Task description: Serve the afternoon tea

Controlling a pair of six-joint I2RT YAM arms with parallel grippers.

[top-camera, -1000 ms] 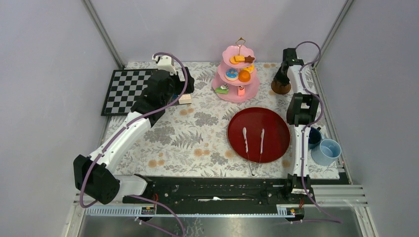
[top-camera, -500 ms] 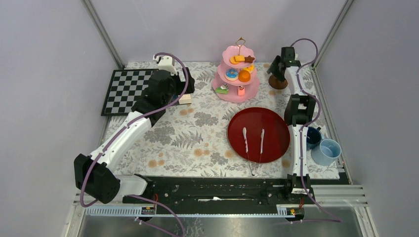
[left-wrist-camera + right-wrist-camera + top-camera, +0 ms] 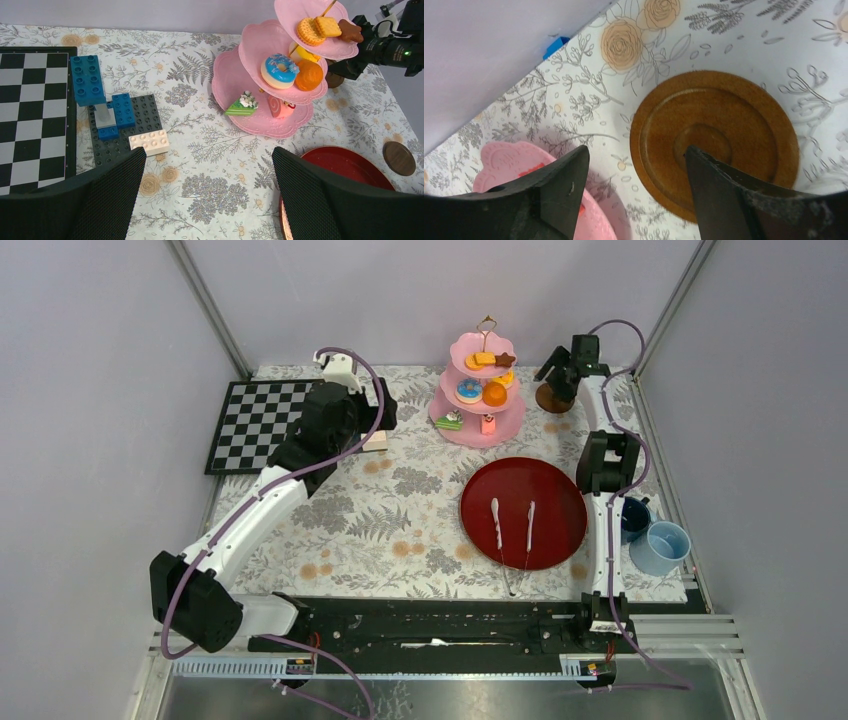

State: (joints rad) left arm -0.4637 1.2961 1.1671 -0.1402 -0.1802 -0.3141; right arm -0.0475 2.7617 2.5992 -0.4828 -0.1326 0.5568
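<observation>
One saucer (image 3: pixel 714 140) lies flat on the cloth (image 3: pixel 400 510) just right of the stand (image 3: pixel 478 390), close to its lowest tier but not touching it. That is the change: a second ago the right gripper (image 3: pixel 634 155) held this saucer pinched, a little farther from the stand and nearer the arm bases. Since then the arm has carried it back and the jaws have spread wide, so nothing is held now. The fingers stand apart, only one of them over the saucer, and I cannot tell whether one brushes it. I judge this to be the release that finishes placing the first saucer. The sweets (image 3: pixel 280 70) sit on the stand's three tiers. A second saucer (image 3: pixel 399 158) lies farther off to the stand's near right, beside the tray (image 3: pixel 522 512), which sits just in front of the stand with the tongs (image 3: pixel 497 523) on it. Both cups (image 3: pixel 660 547) wait well away from the stand at the near right. The left gripper (image 3: pixel 208 155) hovers left of the stand, jaws wide and empty. A cup likely comes next, so the right arm must lift clear without nudging the saucer or the stand.
</observation>
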